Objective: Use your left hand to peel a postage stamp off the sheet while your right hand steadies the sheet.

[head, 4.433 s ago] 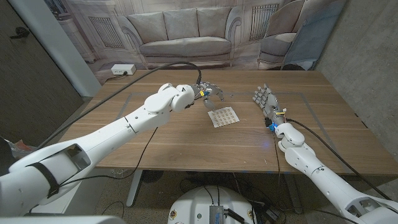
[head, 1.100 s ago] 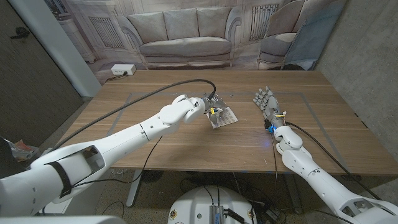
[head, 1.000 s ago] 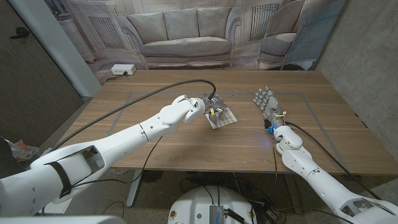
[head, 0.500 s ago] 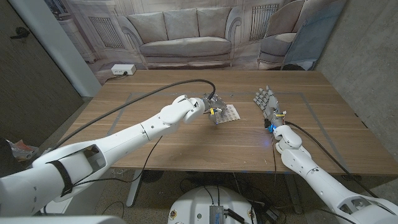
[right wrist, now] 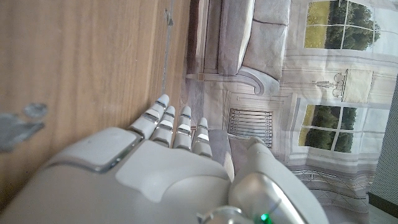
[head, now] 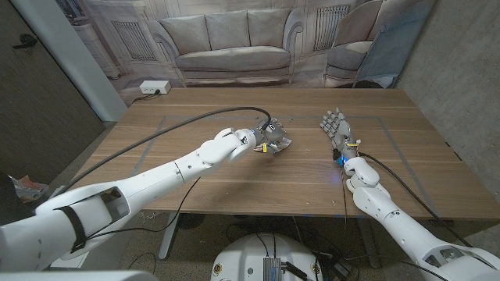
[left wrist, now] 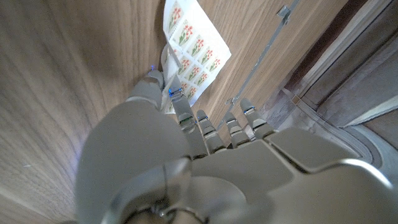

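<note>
Broadly, the wooden table (head: 234,172) is taken as the landmark, with a backdrop printed with a sofa (head: 234,43) hung behind its far edge and a white power strip (head: 155,87) set at its far left corner. From the near left corner the left arm (head: 156,176) is stretched over the table's middle, a black cable (head: 187,121) running along it. The right arm (head: 391,211) is brought in from the near right corner. The right hand (head: 334,127) is held over the table's right part, well apart from the sheet, fingers straight and apart, with nothing in it. The left hand (head: 269,137) is placed at the table's centre, its fingers curled on the stamp sheet (left wrist: 194,46). In the left wrist view the sheet's near edge is seen pinched under the fingertips (left wrist: 155,78) and lifted slightly, while the rest of the sheet is spread on the wood beyond the fingers, rows of flower stamps facing up.
</note>
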Robot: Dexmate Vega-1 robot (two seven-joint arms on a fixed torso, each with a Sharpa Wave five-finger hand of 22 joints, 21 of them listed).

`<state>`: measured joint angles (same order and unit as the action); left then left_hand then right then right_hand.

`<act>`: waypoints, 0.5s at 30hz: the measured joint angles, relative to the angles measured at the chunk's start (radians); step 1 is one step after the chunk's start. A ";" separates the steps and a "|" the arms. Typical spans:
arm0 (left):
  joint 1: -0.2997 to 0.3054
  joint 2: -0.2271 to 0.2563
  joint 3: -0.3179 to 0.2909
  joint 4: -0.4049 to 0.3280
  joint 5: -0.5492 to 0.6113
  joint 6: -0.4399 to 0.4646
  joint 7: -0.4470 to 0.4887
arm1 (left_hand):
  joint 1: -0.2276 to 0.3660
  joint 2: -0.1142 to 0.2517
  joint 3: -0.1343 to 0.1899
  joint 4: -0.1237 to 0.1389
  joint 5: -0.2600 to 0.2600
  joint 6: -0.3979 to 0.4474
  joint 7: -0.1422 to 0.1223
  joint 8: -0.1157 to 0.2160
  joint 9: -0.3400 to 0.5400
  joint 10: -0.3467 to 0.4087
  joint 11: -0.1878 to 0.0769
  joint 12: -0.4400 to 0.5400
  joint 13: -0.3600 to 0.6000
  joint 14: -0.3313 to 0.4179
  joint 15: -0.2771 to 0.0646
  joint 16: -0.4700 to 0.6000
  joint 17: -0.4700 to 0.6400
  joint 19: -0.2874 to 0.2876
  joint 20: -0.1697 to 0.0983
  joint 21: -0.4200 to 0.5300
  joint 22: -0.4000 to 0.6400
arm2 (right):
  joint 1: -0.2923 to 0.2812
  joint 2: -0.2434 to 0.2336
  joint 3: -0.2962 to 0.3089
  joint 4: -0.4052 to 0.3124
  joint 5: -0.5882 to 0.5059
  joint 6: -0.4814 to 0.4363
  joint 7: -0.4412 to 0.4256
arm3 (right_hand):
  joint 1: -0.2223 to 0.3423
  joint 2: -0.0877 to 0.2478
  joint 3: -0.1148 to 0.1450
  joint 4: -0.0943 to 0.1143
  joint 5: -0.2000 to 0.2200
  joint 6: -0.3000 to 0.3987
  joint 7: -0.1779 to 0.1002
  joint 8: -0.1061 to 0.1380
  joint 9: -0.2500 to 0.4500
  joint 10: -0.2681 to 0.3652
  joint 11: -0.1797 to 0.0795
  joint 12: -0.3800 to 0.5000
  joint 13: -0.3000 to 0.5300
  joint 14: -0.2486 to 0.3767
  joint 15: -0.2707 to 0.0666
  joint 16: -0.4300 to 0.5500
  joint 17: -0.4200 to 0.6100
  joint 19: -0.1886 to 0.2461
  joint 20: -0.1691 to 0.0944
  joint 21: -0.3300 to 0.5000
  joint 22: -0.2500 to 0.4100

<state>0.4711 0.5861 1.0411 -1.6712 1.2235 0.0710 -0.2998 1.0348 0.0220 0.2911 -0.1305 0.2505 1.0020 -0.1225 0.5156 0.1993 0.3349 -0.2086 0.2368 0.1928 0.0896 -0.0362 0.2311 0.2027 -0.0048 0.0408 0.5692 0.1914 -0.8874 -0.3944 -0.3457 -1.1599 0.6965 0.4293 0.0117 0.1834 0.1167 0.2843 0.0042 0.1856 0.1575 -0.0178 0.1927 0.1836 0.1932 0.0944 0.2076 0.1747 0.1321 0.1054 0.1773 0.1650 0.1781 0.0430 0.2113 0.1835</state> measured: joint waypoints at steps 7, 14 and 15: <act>0.032 0.015 -0.003 0.016 0.050 0.009 0.153 | 0.030 0.030 0.016 0.002 -0.033 0.058 0.033 0.017 -0.012 0.085 -0.001 0.015 0.000 0.063 -0.001 0.017 0.000 0.030 -0.009 0.012 0.002 | 0.004 0.003 0.000 0.006 0.003 0.001 0.006 | 0.000 0.000 0.000 0.000 0.000 0.000 0.000 0.000 0.000 0.000 0.000 0.000 0.000 0.000 0.000 0.000 0.000 0.000 0.000 0.000 0.000; 0.060 0.018 0.002 0.075 0.139 0.067 0.368 | 0.035 0.036 0.016 0.002 -0.048 0.067 0.031 0.021 -0.014 0.106 -0.004 0.015 0.000 0.086 0.000 0.021 0.000 0.057 -0.025 0.023 0.002 | 0.006 0.009 -0.001 0.014 0.007 0.003 0.015 | 0.000 0.000 0.000 0.000 0.000 0.000 0.000 0.000 0.000 0.000 0.000 0.000 0.000 0.000 0.000 0.000 0.000 0.000 0.000 0.000 0.000; 0.063 0.016 0.004 0.085 0.149 0.075 0.396 | 0.035 0.036 0.016 0.002 -0.050 0.067 0.031 0.021 -0.014 0.109 -0.004 0.015 0.000 0.086 0.000 0.021 0.000 0.059 -0.027 0.023 0.002 | 0.006 0.010 -0.002 0.014 0.007 0.003 0.015 | 0.000 0.000 0.000 0.000 0.000 0.000 0.000 0.000 0.000 0.000 0.000 0.000 0.000 0.000 0.000 0.000 0.000 0.000 0.000 0.000 0.000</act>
<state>0.5340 0.6023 1.0453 -1.5858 1.3723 0.1464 0.0962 1.0698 0.0577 0.3067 -0.1282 0.2010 1.0688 -0.0912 0.5363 0.1856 0.4443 -0.2128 0.2515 0.1929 0.1753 -0.0358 0.2517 0.2027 0.0544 0.0139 0.5926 0.1934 -0.8815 -0.3845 -0.3476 -1.1455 0.7031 0.4328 0.0269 0.1834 0.1167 0.2843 0.0042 0.1856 0.1573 -0.0178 0.1927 0.1836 0.1932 0.0944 0.2076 0.1747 0.1321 0.1054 0.1773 0.1650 0.1781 0.0429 0.2113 0.1835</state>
